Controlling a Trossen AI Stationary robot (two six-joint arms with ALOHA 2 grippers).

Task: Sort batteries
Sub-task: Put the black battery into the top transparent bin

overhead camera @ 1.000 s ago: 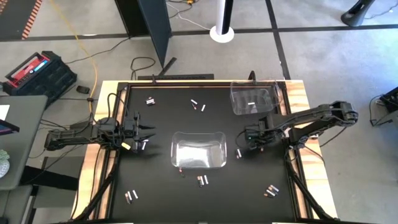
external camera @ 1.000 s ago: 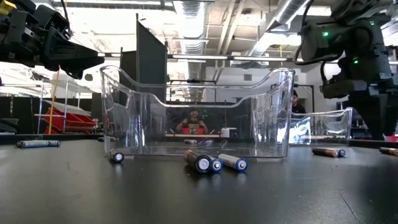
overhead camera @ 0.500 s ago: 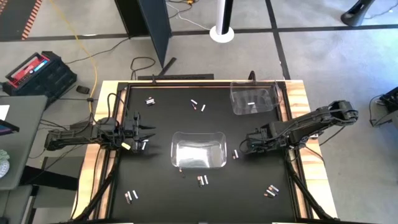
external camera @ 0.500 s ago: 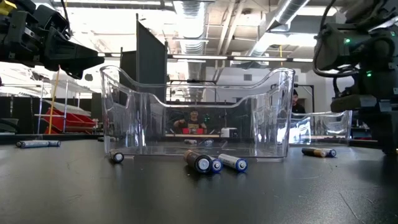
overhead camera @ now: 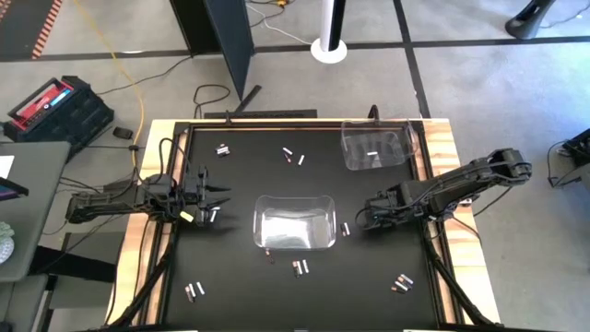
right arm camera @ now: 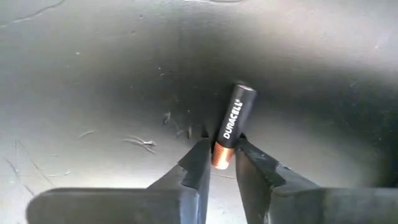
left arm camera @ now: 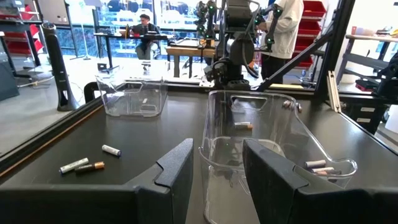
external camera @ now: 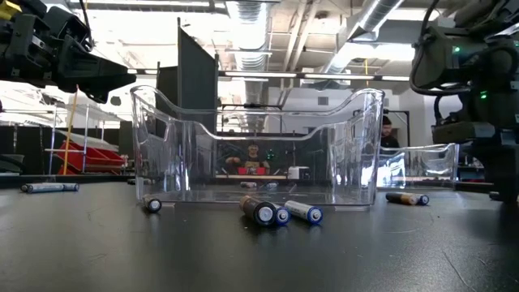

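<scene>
Risk sits at the right gripper (right arm camera: 222,163): its fingers pinch only the copper tip of a black-and-copper cylindrical battery (right arm camera: 231,124) lying on the dark worktop (right arm camera: 93,74) beside the clear plastic bin (overhead camera: 293,221). So shallow a hold could let it pivot or slip out. Left gripper (left arm camera: 217,163) hovers with fingers apart, empty.

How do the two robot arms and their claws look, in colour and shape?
Both arms are dark and slender, built of jointed segments. The left claw has two broad, dark grey fingers with angular, flat-faced tips. The right claw has the same dark fingers, tapering toward the tips. Small green lights glow on the right arm.
</scene>
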